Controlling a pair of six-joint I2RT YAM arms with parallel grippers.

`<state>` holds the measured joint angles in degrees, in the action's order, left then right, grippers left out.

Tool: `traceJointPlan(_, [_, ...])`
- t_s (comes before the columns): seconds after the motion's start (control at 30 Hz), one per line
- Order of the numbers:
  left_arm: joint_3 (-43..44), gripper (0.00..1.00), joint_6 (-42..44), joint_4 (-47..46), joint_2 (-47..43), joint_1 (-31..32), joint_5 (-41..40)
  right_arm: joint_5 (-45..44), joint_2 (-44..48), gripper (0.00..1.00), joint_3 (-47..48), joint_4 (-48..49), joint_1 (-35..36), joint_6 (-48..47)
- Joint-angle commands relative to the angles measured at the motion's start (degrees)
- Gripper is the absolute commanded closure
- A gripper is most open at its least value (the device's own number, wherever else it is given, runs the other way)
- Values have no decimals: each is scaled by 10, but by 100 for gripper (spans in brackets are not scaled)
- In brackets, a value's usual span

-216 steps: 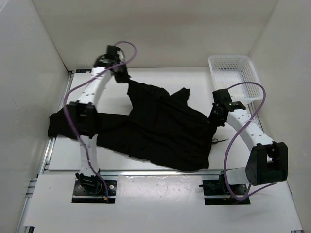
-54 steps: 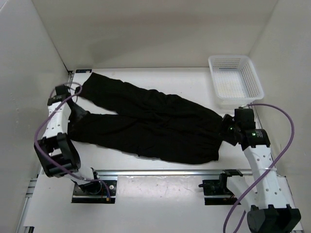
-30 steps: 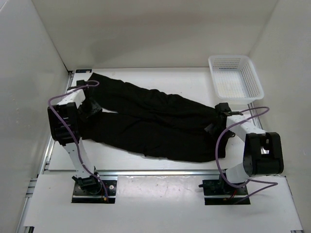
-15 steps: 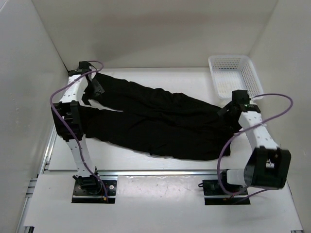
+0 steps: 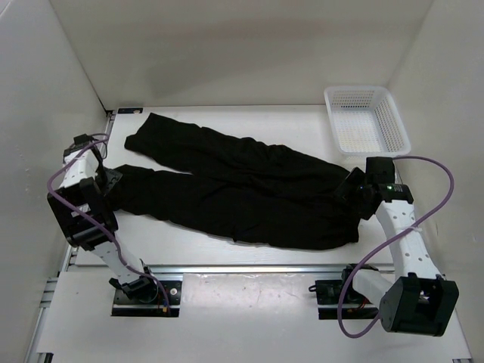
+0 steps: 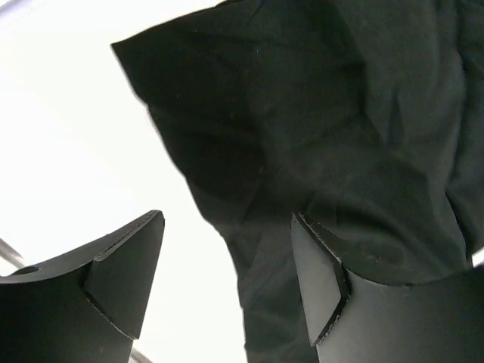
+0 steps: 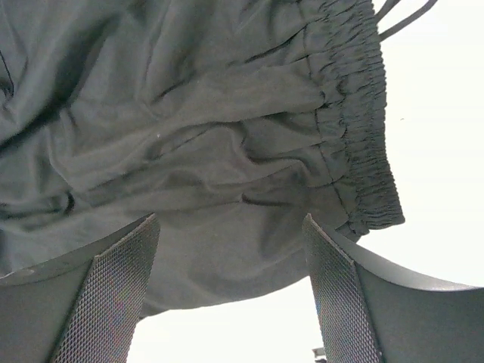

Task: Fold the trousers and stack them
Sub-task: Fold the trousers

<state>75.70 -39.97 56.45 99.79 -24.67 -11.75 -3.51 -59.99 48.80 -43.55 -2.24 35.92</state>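
White walls close off three sides, and a white tabletop (image 5: 249, 125) carries a large pair of plain black soft-cloth trousers (image 5: 242, 189). They are spread flat across its middle, with the legs run out to the left, the gathered elastic waistband (image 7: 355, 144) to the right and a thin drawstring (image 7: 401, 19) trailing past it. A white mesh plastic basket (image 5: 333, 121) is noted at the far right corner, apart from the cloth. Over the leg hem (image 6: 151, 68) the left hand (image 6: 227, 280) is held with its fingers apart and nothing clasped. Over the waistband the right hand (image 7: 231, 280) is held the same way, spread and empty. The cloth is judged light, limp and creased, not fragile, and likely to sag and bunch once lifted. Hold is best taken at the firmer edges, with one pinch on the waistband corner and one on the hem, so that the length can be carried over together.
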Motion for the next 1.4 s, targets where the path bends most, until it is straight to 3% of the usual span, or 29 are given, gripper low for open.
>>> traceJointPlan(0.0, [1, 21, -29, -32, 10, -8, 3, 27, -7, 19, 29, -9, 0, -41])
traceJointPlan(0.2, [-29, 21, -42, -41, 51, -8, -8, 44, -13, 19, 49, -22, -5, -41])
traceJointPlan(0.23, [-41, 26, -37, -41, 51, -14, -8, 44, -13, 19, 42, -22, -5, -33])
traceJointPlan(0.47, [-35, 24, -37, -41, 55, -14, -22, 51, -7, 19, 23, -22, -5, -15])
traceJointPlan(0.5, [-26, 28, -37, -41, 63, -14, -22, 51, -7, 18, 23, -28, -5, -9])
traceJointPlan(0.67, [-3, 29, -37, -46, 101, -9, -22, 45, -1, 18, 23, -33, -5, 1])
traceJointPlan(0.77, [4, 37, -37, -46, 108, -9, -22, 45, -1, 20, 23, -39, -5, 12])
traceJointPlan(0.93, [15, 90, -24, -41, 87, -9, -5, 10, -2, 28, 6, -58, -5, 48])
traceJointPlan(1.0, [25, 90, -10, -41, 60, -9, 6, -3, 21, 28, -6, -64, -5, 88])
traceJointPlan(1.17, [62, 90, 8, -28, -4, -4, 11, 93, 29, 19, -53, -69, 2, 96])
traceJointPlan(1.37, [104, 90, 14, 0, -23, 9, 23, 91, 125, 26, -171, -43, 9, 154])
